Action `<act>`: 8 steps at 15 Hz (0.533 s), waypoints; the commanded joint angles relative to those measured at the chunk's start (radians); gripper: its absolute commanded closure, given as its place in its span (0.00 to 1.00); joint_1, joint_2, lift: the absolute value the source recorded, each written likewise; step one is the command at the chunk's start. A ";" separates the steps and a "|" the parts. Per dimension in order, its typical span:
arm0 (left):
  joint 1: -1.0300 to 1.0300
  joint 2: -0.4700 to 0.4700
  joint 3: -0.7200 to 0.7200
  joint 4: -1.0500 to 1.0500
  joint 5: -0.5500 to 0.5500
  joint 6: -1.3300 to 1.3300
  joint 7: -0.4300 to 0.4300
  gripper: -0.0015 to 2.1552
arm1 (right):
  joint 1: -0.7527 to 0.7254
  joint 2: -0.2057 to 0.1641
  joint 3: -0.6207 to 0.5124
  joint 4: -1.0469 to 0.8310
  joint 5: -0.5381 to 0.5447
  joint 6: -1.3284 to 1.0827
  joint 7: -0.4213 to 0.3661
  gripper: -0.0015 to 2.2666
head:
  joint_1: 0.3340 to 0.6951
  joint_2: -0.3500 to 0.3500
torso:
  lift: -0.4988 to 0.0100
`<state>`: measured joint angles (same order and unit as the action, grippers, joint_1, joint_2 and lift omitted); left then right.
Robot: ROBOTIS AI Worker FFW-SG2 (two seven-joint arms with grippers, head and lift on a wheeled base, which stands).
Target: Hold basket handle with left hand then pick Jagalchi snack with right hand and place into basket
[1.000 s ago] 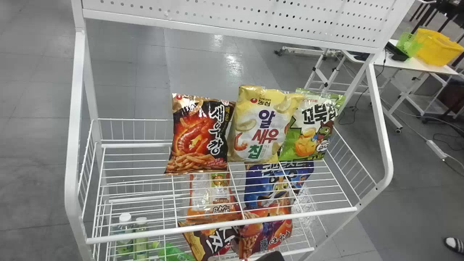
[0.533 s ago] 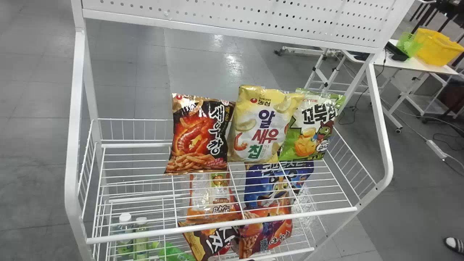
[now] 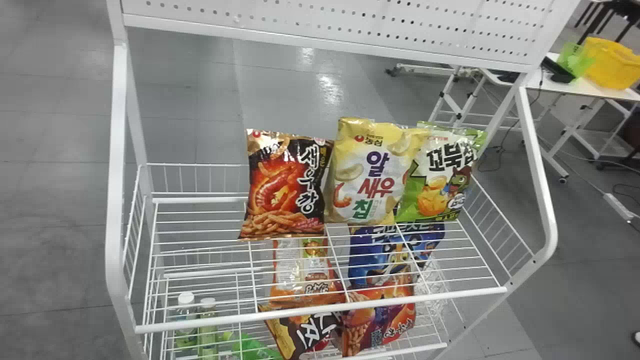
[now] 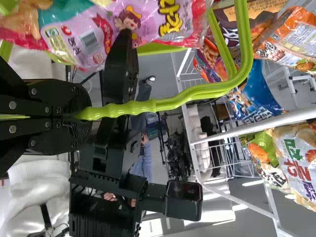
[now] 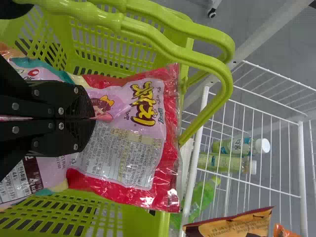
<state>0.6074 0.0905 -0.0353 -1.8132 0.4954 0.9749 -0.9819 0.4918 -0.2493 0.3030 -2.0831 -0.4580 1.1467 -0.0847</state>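
I note a white rack (image 3: 117, 200) ahead. On its upper shelf (image 3: 200, 323), a black bag (image 3: 287, 185), a yellow bag (image 3: 375, 175) and a green bag (image 3: 440, 175) stand side by side. Through the wires I observe an orange bag (image 3: 305, 272), blue bag (image 3: 395, 250), brown bag (image 3: 310, 332) and red bag (image 3: 380, 320) below. Left of these: two white-capped bottles (image 3: 186, 320), upright. Far right: a table (image 3: 575, 87) bearing a yellow basket (image 3: 612, 62); power strip (image 3: 618, 207) on the floor (image 3: 590, 290).
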 commanded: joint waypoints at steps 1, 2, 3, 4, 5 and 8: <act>0.000 0.000 0.000 0.000 0.000 0.000 0.000 0.71 | -0.030 0.004 0.022 0.061 0.007 -0.031 0.000 0.79 | 1.00 0.11 | 0.96; 0.000 0.000 0.000 0.000 0.000 0.000 -0.001 0.71 | -0.039 0.008 0.033 0.087 0.010 -0.043 -0.001 0.79 | 1.00 0.13 | 0.96; 0.000 0.000 0.000 0.000 0.000 0.000 -0.001 0.71 | -0.045 0.008 0.038 0.107 0.010 -0.043 -0.001 0.79 | 1.00 0.14 | 0.96; 0.000 0.000 0.000 0.000 0.000 0.000 -0.001 0.71 | -0.048 0.015 0.038 0.115 0.013 -0.043 -0.003 0.78 | 1.00 0.15 | 0.96; 0.000 0.000 0.000 0.000 0.000 0.000 -0.001 0.71 | -0.050 0.015 0.038 0.115 0.018 -0.028 -0.004 0.54 | 1.00 0.15 | 0.96; -0.001 0.000 -0.002 0.000 0.000 0.000 -0.001 0.71 | -0.081 0.022 0.038 0.146 0.022 0.080 -0.010 0.00 | 1.00 0.11 | 0.96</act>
<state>0.6068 0.0905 -0.0360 -1.8132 0.4954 0.9749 -0.9833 0.4229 -0.2310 0.3405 -1.9549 -0.4363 1.1873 -0.0951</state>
